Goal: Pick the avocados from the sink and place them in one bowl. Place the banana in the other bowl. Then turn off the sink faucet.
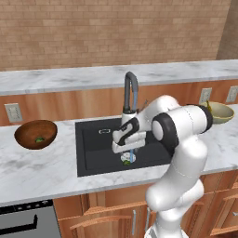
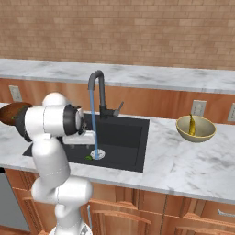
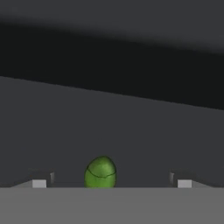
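Note:
One green avocado (image 3: 101, 173) lies on the floor of the black sink (image 1: 93, 148), below my open gripper's (image 3: 111, 183) fingertips (image 3: 39, 183). From the left base view my gripper (image 1: 124, 155) reaches down into the basin beside the drain, just over that avocado (image 1: 126, 161). Another avocado (image 1: 40, 139) rests in the dark brown bowl (image 1: 36, 134) on the left counter. The banana (image 2: 191, 125) lies in the pale bowl (image 2: 196, 129) on the right. Water (image 2: 94, 124) runs from the faucet (image 2: 98, 92) onto the drain (image 2: 97, 153).
The faucet's lever (image 2: 119, 109) sticks out to the right of its base. A marble counter (image 2: 183, 165) surrounds the sink, with a brick wall behind. Wall sockets (image 1: 13, 112) sit on the wooden backsplash. An oven front (image 1: 23, 221) is at the lower left.

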